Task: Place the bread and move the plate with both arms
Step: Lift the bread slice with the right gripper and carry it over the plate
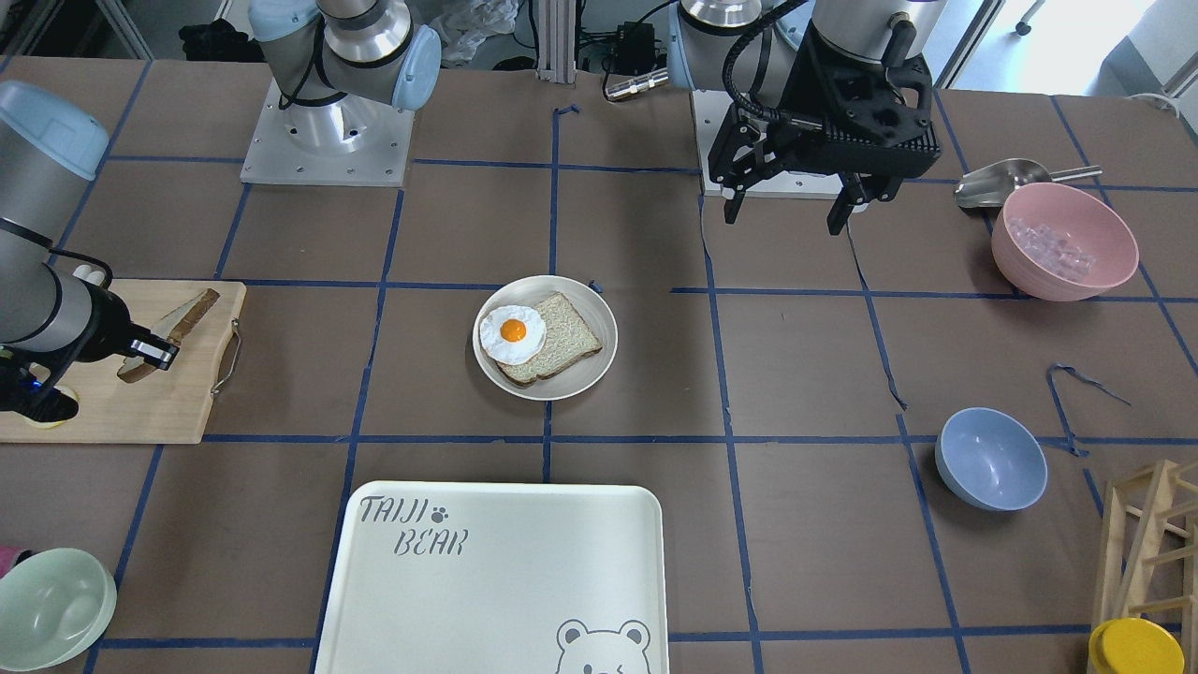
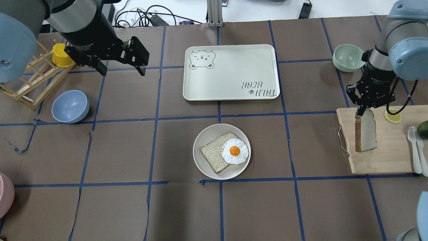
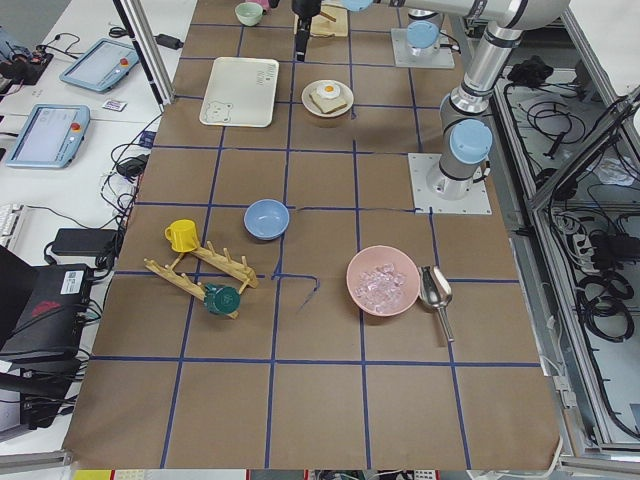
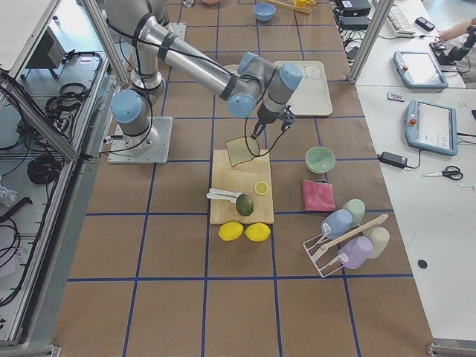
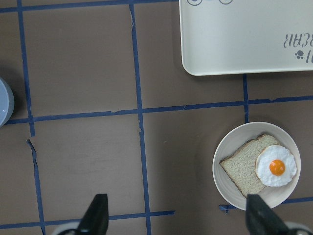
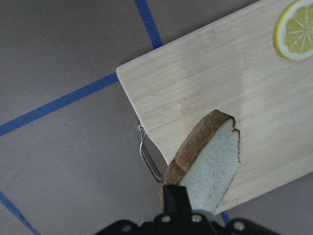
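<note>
My right gripper (image 2: 362,112) is shut on the top edge of the bread (image 2: 366,134), a pale domed slice with a brown crust. The bread hangs on edge just above the wooden cutting board (image 2: 384,157); the right wrist view shows the bread (image 6: 205,166) over the board's corner. The round cream plate (image 2: 207,169) sits mid-table and holds a smaller slice with a fried egg (image 2: 235,151). My left gripper (image 2: 122,72) is open and empty, high above the table, away from the plate (image 5: 225,186).
A white bear-print tray (image 2: 230,72) lies beyond the plate. A lemon slice (image 2: 393,116), cutlery and an avocado are on the board. A blue bowl (image 2: 70,106), wooden rack (image 2: 30,87), yellow cup and green bowl (image 2: 347,57) stand at the sides.
</note>
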`<state>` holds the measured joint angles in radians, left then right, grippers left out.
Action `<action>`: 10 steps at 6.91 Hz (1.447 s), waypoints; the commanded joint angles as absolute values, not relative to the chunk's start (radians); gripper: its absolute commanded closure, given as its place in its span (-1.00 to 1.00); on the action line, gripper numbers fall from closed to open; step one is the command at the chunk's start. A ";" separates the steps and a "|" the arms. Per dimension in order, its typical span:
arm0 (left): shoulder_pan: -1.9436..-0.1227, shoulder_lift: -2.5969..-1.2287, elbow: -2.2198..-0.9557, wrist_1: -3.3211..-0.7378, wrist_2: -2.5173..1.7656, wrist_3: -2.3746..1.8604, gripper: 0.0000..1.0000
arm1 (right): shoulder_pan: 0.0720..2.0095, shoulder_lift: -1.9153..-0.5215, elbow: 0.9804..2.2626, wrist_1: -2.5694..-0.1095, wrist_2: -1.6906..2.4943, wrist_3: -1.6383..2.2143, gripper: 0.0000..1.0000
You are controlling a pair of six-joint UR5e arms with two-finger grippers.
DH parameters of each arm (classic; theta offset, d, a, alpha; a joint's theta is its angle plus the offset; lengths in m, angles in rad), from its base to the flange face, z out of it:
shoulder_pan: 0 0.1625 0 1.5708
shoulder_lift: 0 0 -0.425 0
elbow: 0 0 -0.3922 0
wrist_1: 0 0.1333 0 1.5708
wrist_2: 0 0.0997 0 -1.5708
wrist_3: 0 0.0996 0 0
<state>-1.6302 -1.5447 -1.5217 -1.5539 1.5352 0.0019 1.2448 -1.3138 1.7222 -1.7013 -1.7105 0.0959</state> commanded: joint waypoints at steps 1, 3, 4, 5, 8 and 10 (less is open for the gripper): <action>-1.631 -1.545 -1.522 -1.554 1.534 0.002 -1.00 | 1.305 -1.335 1.573 -1.517 -1.698 0.104 1.00; -1.629 -1.545 -1.522 -1.554 1.534 0.003 -1.00 | 1.362 -1.335 1.499 -1.436 -1.664 0.199 1.00; -1.631 -1.545 -1.523 -1.554 1.534 0.002 -1.00 | 1.473 -1.335 1.496 -1.436 -1.634 0.319 1.00; -1.629 -1.545 -1.522 -1.554 1.534 0.002 -1.00 | 1.588 -1.335 1.488 -1.440 -1.591 0.492 1.00; -1.631 -1.545 -1.522 -1.554 1.534 0.003 -1.00 | 1.756 -1.289 1.448 -1.491 -1.363 0.840 1.00; -1.631 -1.545 -1.523 -1.554 1.535 0.002 -1.00 | 1.827 -1.246 1.454 -1.519 -1.246 1.054 1.00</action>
